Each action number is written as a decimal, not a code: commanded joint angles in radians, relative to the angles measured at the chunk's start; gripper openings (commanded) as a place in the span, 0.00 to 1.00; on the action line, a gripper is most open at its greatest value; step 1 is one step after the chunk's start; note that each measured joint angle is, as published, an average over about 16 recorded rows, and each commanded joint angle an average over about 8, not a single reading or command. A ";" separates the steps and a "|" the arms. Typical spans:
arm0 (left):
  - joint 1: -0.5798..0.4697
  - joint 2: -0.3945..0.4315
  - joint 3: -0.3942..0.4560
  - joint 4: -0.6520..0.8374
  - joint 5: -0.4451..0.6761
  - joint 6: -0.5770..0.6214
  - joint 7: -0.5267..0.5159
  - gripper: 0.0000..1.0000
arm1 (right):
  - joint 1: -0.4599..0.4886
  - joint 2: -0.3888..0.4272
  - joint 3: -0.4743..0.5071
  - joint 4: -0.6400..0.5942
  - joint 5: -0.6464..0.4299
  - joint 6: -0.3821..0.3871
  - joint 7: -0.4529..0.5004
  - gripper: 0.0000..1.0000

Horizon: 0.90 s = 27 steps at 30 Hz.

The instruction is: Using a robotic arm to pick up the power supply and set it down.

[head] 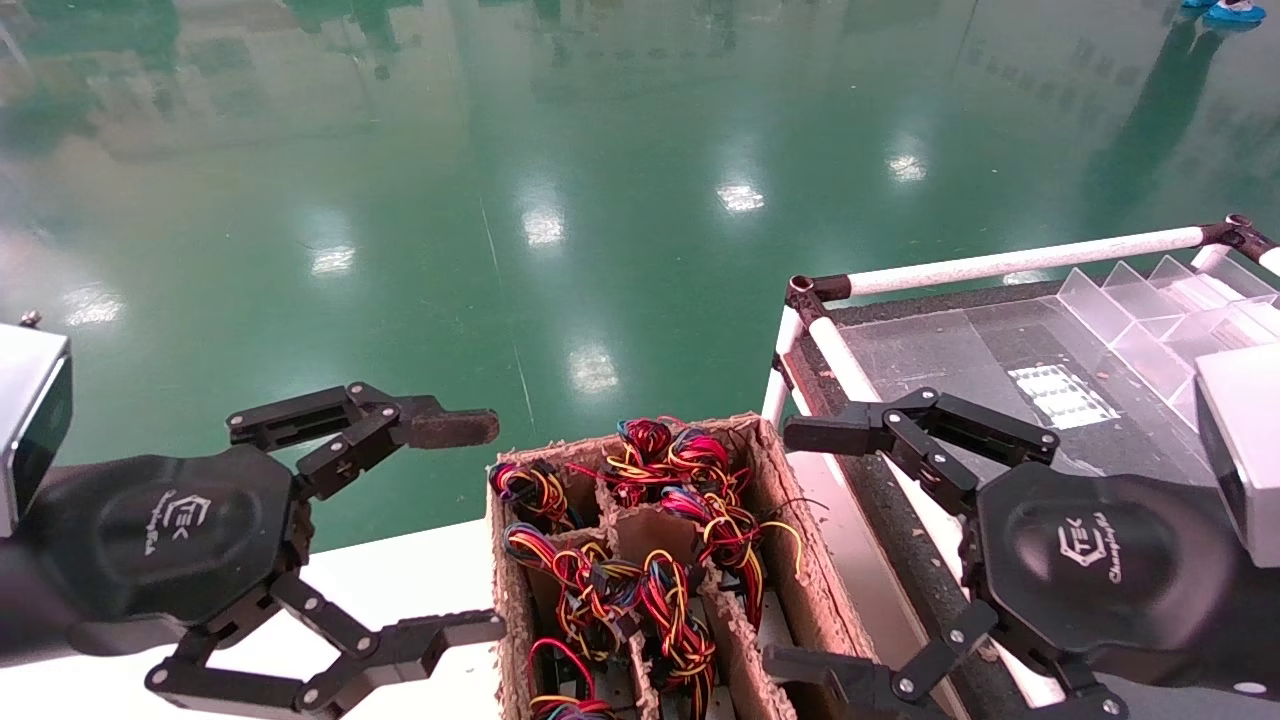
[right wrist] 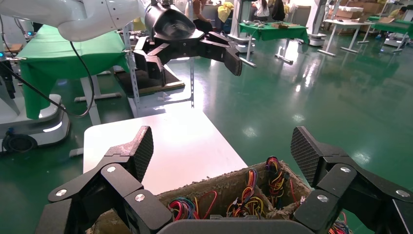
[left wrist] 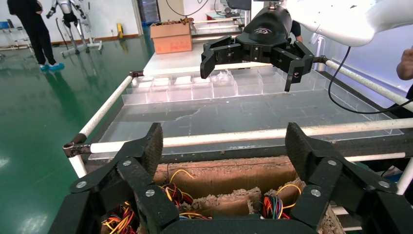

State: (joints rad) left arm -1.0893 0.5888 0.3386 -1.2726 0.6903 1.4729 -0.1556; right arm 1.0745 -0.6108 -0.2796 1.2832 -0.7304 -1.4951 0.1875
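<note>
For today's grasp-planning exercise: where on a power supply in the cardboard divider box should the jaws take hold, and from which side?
From above, I judge: the walls of the cardboard divider box block every side. The power supply shows only its wire bundle on top, metal body hidden below, so grip the body's upper end beneath the wires.

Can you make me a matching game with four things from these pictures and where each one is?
Things:
1. left hand
2. right hand
3. wires
4. clear dividers

Places:
A. inside the cardboard box
B. open, over the white table
C. on the railed bench, far end
D. open, at the box's bench side

Pairs: 1-B, 2-D, 3-A, 4-C
</note>
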 commanded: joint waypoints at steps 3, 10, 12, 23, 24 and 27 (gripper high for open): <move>0.000 0.000 0.000 0.000 0.000 0.000 0.000 0.00 | 0.000 0.000 0.000 0.000 0.000 0.000 0.000 1.00; 0.000 0.000 0.000 0.000 0.000 0.000 0.000 0.00 | 0.000 0.000 0.000 0.000 0.000 0.000 0.000 1.00; 0.000 0.000 0.000 0.000 0.000 0.000 0.000 0.00 | 0.000 0.000 0.000 0.000 0.000 0.000 0.000 1.00; 0.000 0.000 0.000 0.000 0.000 0.000 0.000 0.00 | 0.000 0.000 0.000 0.000 0.000 0.000 0.000 1.00; 0.000 0.000 0.000 0.000 0.000 0.000 0.000 0.00 | 0.000 0.000 0.000 0.000 0.000 0.000 0.000 1.00; 0.000 0.000 0.000 0.000 0.000 0.000 0.000 0.00 | 0.000 0.000 0.000 0.000 0.000 0.000 0.000 1.00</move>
State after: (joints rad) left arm -1.0893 0.5888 0.3386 -1.2725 0.6903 1.4729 -0.1556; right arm 1.0745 -0.6108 -0.2796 1.2832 -0.7304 -1.4951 0.1875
